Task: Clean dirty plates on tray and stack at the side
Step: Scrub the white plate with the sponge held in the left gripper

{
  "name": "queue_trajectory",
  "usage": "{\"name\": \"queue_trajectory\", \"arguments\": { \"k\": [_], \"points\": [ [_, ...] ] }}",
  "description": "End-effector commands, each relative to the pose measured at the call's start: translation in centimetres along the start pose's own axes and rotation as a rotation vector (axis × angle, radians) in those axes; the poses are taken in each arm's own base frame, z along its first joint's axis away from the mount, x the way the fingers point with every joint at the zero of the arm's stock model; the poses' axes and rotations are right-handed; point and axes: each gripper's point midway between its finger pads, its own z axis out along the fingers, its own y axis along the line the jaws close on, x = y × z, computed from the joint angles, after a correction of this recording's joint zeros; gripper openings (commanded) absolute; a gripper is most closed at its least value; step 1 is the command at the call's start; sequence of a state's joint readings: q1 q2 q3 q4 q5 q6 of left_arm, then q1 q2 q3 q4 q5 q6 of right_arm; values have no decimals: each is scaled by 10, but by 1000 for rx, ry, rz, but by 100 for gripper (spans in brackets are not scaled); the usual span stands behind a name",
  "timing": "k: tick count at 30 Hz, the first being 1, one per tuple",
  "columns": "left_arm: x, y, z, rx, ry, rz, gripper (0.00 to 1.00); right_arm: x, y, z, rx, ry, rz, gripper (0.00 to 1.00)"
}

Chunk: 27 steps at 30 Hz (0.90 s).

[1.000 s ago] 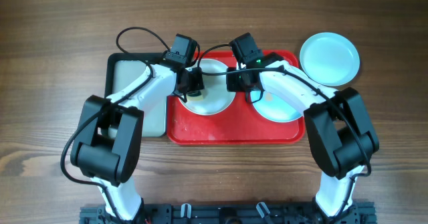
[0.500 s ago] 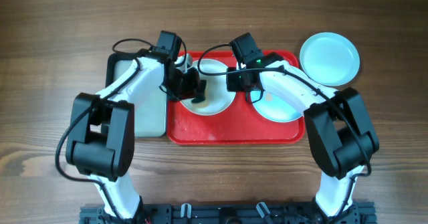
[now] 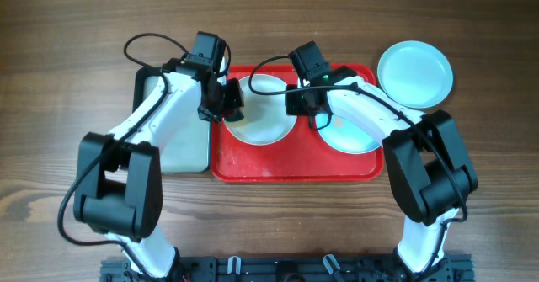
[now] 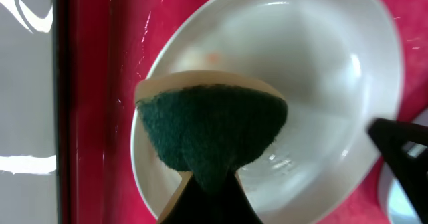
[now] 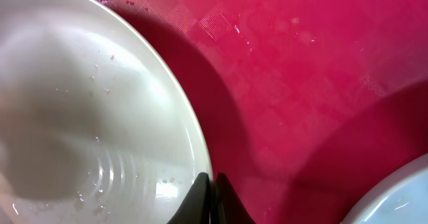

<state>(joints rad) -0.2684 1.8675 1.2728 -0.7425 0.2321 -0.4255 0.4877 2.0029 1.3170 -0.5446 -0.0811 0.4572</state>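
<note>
A large red rectangular plastic tray point(image 3: 278, 160) with a raised rim lies at the centre of the wooden tabletop point(image 3: 67, 46). In its left half sits a round shallow white plastic plate point(image 3: 268, 118). In its right half is a pale light-blue plate point(image 3: 358, 141), partly covered by the right arm. A second pale light-blue plate point(image 3: 414, 73) rests on the tabletop at the upper right of the overhead frame, just beside the tray's corner. A smaller black-rimmed tray point(image 3: 187, 147) with a pale grey inside lies against the red tray's left edge.

The left tool point(image 3: 229, 105) is closed on a yellow sponge with a dark green scouring face point(image 4: 210, 124). It holds the sponge over the left part of the white plate; whether the pad touches the plate cannot be told. A faint orange smear shows on the plate above the sponge in the left wrist view.

The right tool point(image 5: 212, 190) is at the white plate's right edge, jaws nearly together and pinching its rim. Small specks dot the plate's inside near the grip.
</note>
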Motion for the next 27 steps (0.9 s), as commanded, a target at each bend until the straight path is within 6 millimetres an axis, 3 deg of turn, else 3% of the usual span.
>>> {"name": "queue_trajectory", "arguments": {
  "k": [1, 4, 9, 14, 18, 27],
  "points": [
    [10, -1, 22, 13, 57, -9, 4, -7, 4, -9, -6, -27, 9, 4],
    [17, -10, 23, 60, 91, -7, 4, -7, 4, -9, -7, -28, 9, 4],
    [20, -6, 29, 36, 108, -59, 4, -7, 4, -9, -7, -27, 9, 4],
    [7, -4, 42, 35, 70, -55, 4, -6, 4, -9, -10, -25, 9, 4],
    [-9, -13, 43, 74, 7, -34, 4, -6, 4, -9, -10, -26, 9, 4],
    [-23, -20, 47, 105, -48, -19, 4, -6, 6, -9, -17, -23, 9, 4]
  ]
}}
